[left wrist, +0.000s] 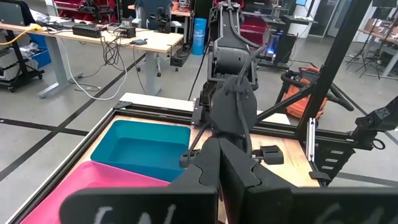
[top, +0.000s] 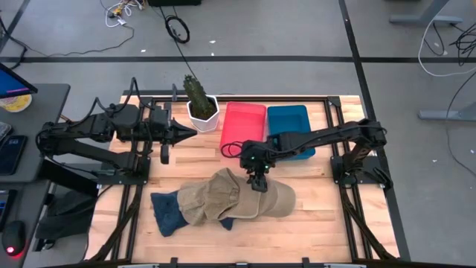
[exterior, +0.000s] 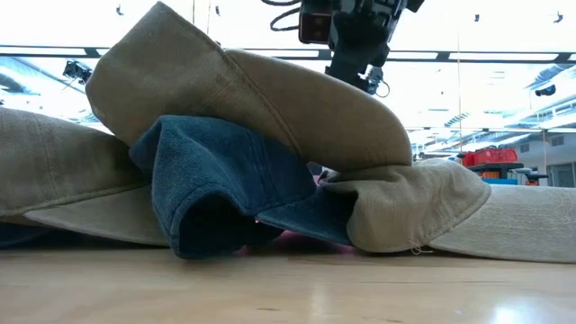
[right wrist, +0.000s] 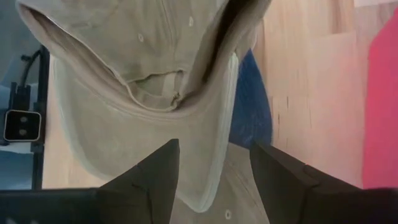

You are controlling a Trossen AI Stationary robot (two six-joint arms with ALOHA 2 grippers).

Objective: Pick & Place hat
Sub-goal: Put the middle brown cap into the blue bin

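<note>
On the wooden table (top: pixel 312 216) lies a pile of hats: tan caps (top: pixel 238 195) with a blue cap (top: pixel 167 212) tucked under them. Right above the pile hangs the right gripper (top: pixel 258 181), its fingers spread apart and holding nothing. Off by the potted cactus (top: pixel 199 100), the left gripper (top: pixel 187 132) waits, closed and empty.

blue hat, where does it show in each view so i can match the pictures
High view: blue hat at the pile's left end, under the tan hats.
Low view: centre, tucked beneath a tan hat.
Left wrist view: not in it.
Right wrist view: a blue sliver past the tan brim.
Shared landmark: the tan hats, absent only from the left wrist view.
</note>
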